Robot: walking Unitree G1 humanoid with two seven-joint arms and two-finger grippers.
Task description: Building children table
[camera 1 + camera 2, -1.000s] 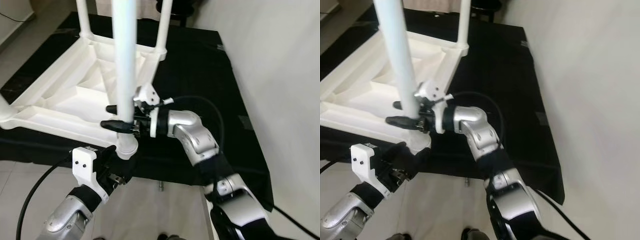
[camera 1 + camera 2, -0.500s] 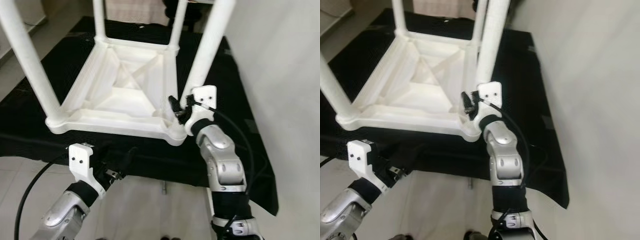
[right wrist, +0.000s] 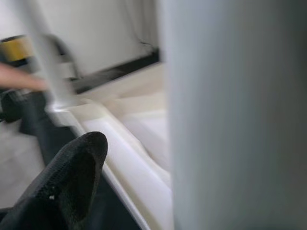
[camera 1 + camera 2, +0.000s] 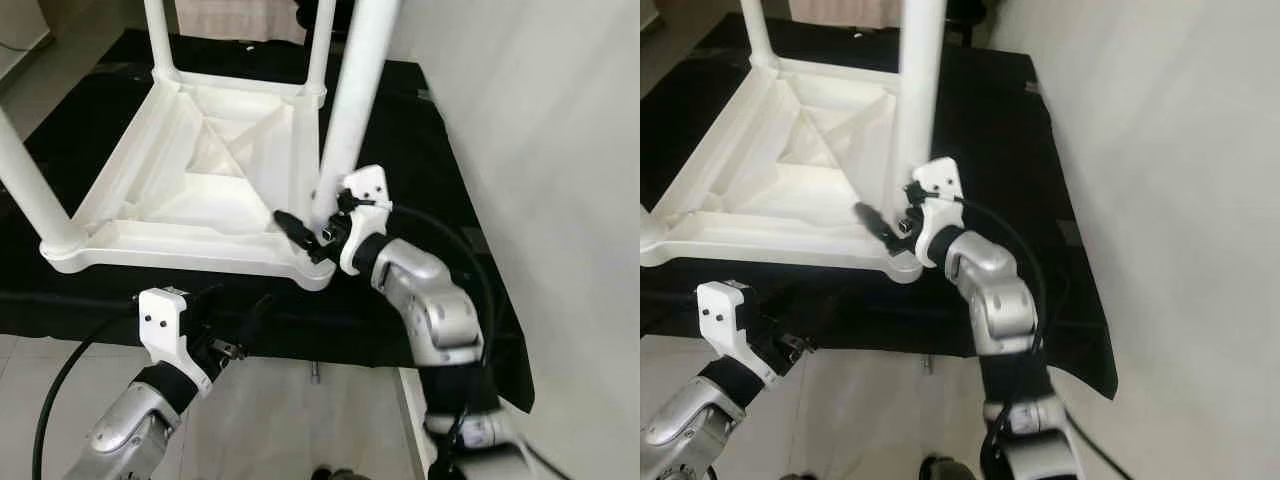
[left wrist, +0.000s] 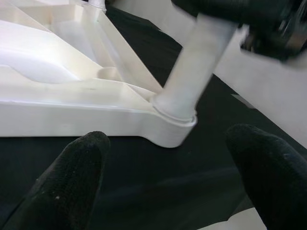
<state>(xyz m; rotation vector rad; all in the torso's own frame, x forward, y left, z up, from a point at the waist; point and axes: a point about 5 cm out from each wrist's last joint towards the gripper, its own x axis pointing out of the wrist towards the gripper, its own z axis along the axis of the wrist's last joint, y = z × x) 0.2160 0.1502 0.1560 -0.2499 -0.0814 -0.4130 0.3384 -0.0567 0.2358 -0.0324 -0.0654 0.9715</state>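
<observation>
Your right gripper (image 4: 312, 232) sits at the foot of the near-right leg (image 4: 352, 105), fingers spread, one black finger (image 4: 293, 222) lying alongside the post rather than clamping it.

Working outward from there: that leg stands seated in the corner socket (image 5: 175, 117) of the upturned white table (image 4: 190, 190), which rests on the black mat (image 4: 420, 150), with the other three legs also standing in their corners. So the assembly looks close to done; what remains, by my reading, is checking each leg is pressed home and turning the table upright. Your left gripper (image 4: 228, 325) hovers open just below the table's near edge, its fingers (image 5: 67, 184) pointed at that same corner without touching it.
</observation>
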